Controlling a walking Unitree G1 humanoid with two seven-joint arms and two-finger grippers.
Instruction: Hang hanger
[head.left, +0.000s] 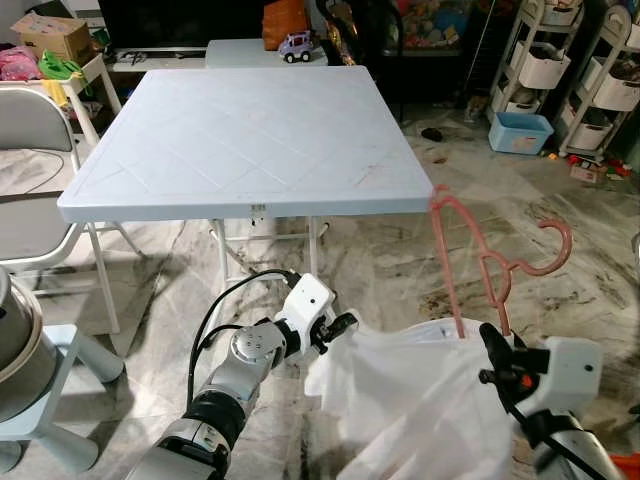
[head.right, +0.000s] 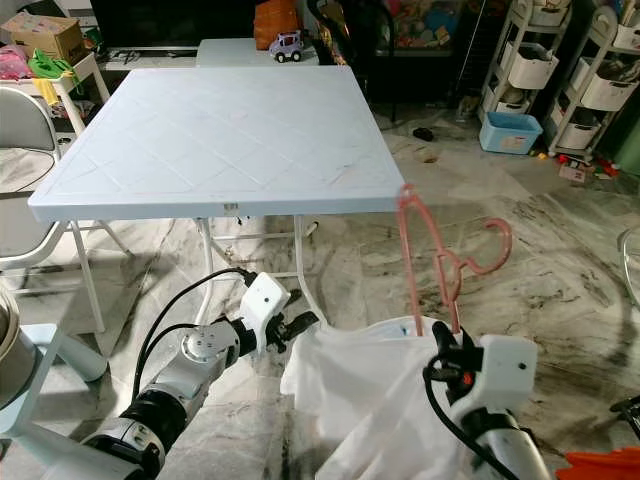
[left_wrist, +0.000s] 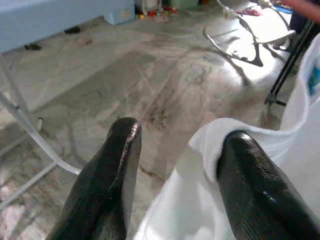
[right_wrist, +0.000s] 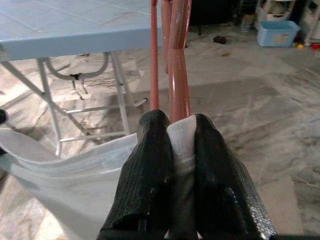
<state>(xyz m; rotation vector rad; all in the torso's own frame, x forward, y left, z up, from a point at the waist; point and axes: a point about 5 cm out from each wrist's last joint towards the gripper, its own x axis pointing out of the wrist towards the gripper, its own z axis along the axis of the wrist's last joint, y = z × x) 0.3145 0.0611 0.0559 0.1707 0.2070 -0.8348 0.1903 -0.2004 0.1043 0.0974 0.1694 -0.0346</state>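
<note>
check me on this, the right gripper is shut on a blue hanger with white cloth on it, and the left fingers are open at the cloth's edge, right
Nearly right, but the hanger is pink, not blue, as the left eye view and right wrist view show. The rest holds: the right gripper is shut on it together with the white cloth, and the left gripper has its fingers open at the cloth's edge.

Smooth pink plastic hanger (head.left: 497, 262), soft white cloth garment (head.left: 420, 395), matt pale-blue plastic table (head.left: 250, 135), glossy marble floor (head.left: 400, 260).
</note>
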